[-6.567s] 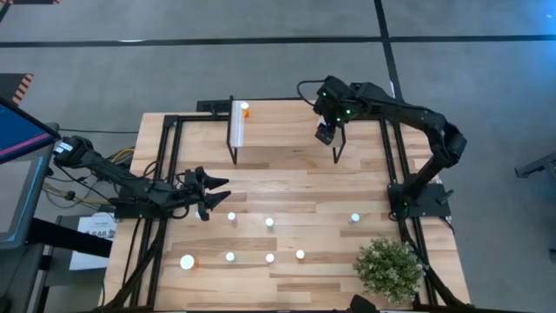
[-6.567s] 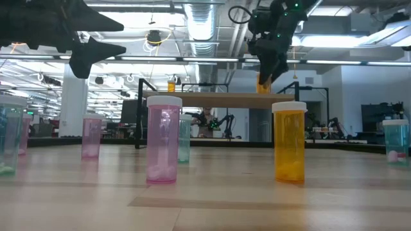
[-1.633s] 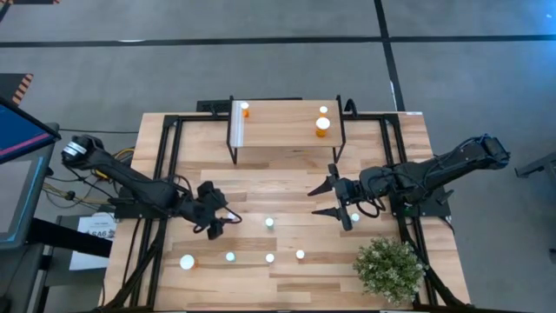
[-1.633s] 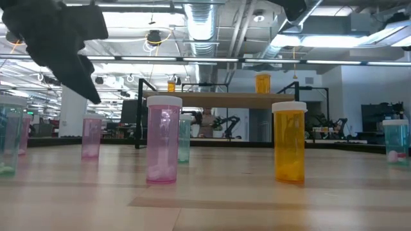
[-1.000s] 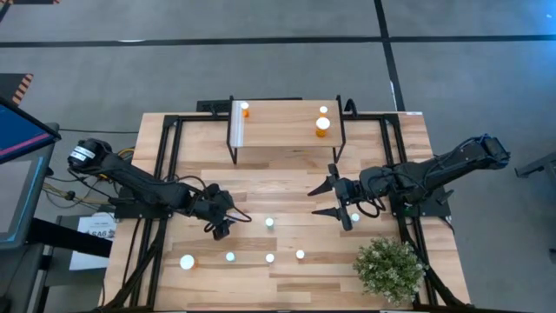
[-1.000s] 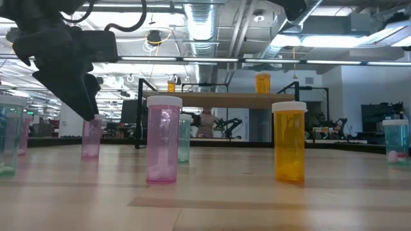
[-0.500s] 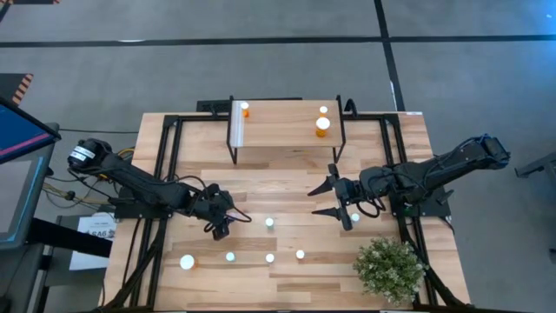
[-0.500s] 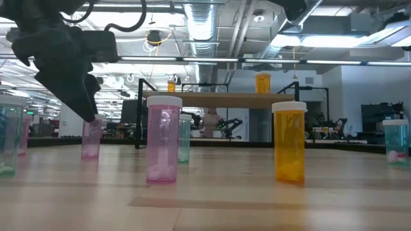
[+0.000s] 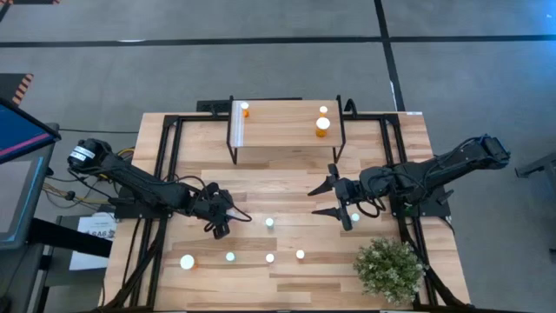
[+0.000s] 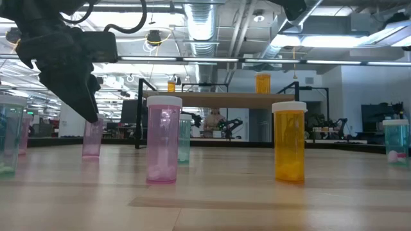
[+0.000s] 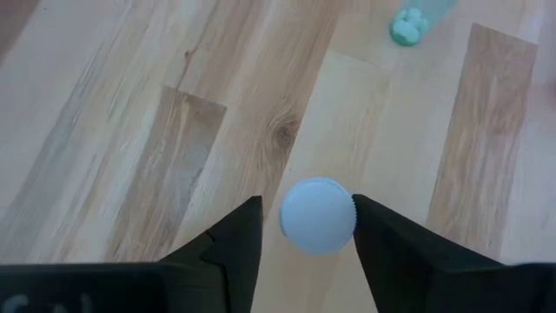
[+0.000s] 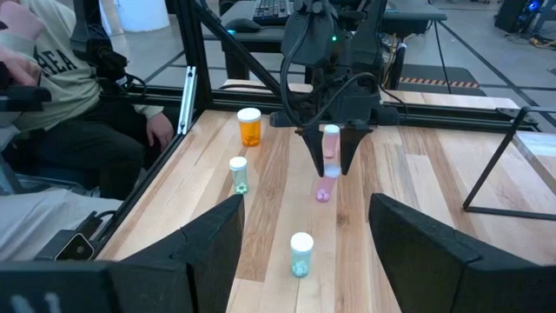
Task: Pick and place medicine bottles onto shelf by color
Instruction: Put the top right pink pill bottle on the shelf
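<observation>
Pink-bodied and white-capped, the bottle between the fingers of the left hand stands upright on the worktop, out in front of the shelf towards its white-strip end. The fingers are parted and straddle the cap. One finger is against the rim and the other just shy of it, so the hand has not gripped the bottle.

The right hand hangs in front of the shelf's other end, spread wide and holding nothing. A bluish bottle stands just beside it.

I count eleven bottles in all:
- **On the shelf:** three, all orange. One small one is by the white strip. At the opposite end are another small one and a larger one.
- **On the worktop:** eight, including the one between the fingers, another pink one behind the left hand and the bluish one by the right hand. A lone one stands between the two hands. Farther from the shelf is a row of four, starting with a large orange one and then three small ones.

Every bottle stands with its long axis vertical and its cap up.

A green plant sits on the worktop corner farthest from the shelf on the right arm's side.

Beyond the worktop a seated person wears a pale top showing the letters "HEA". No bottle label can be read.
</observation>
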Motion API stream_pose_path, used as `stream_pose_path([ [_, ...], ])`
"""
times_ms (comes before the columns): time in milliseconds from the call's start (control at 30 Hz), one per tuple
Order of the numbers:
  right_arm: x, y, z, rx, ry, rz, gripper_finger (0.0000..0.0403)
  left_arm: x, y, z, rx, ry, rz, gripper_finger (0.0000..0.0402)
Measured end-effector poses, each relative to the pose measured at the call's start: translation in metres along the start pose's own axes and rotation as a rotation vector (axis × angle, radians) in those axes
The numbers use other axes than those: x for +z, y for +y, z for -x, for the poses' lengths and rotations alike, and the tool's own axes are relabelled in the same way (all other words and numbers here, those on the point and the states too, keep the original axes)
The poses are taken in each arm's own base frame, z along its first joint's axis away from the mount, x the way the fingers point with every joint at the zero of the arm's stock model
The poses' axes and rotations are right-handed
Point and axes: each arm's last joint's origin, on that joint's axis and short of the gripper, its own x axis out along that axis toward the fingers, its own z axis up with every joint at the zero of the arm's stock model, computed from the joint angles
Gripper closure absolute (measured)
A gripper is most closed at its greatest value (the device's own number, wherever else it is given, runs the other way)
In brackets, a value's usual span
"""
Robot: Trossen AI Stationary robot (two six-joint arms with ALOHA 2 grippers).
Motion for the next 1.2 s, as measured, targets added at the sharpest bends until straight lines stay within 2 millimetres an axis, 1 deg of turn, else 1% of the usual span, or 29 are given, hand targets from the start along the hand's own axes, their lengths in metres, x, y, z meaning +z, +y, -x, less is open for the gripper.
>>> stream_pose_path([
  [367, 0.000, 0.000, 0.000, 0.000, 0.000, 0.000, 0.0132, 0.001, -0.001, 0.000, -0.027, 0.004, -0.009, 0.0311],
  [467, 0.000, 0.000, 0.000, 0.000, 0.000, 0.000, 0.0132, 0.002, -0.002, 0.000, -0.039, -0.005, -0.007, 0.0314],
  [633, 0.000, 0.000, 0.000, 0.000, 0.001, 0.000, 0.0132, 0.004, -0.005, 0.000, -0.077, -0.022, -0.014, 0.0307],
  [767, 0.000, 0.000, 0.000, 0.000, 0.001, 0.000, 0.0132, 0.009, -0.006, 0.003, -0.073, -0.036, -0.039, 0.0306],
  [900, 0.000, 0.000, 0.000, 0.000, 0.001, 0.000, 0.0132, 0.021, -0.004, 0.007, -0.066, -0.065, -0.051, 0.0306],
  [967, 0.000, 0.000, 0.000, 0.000, 0.001, 0.000, 0.0132, 0.031, -0.001, 0.010, -0.050, -0.069, -0.057, 0.0306],
  [1067, 0.000, 0.000, 0.000, 0.000, 0.001, 0.000, 0.0132, 0.050, 0.006, 0.020, -0.002, -0.064, -0.057, 0.0306],
  [1200, 0.000, 0.000, 0.000, 0.000, 0.001, 0.000, 0.0132, 0.082, 0.020, 0.041, 0.068, -0.074, -0.078, 0.0306],
])
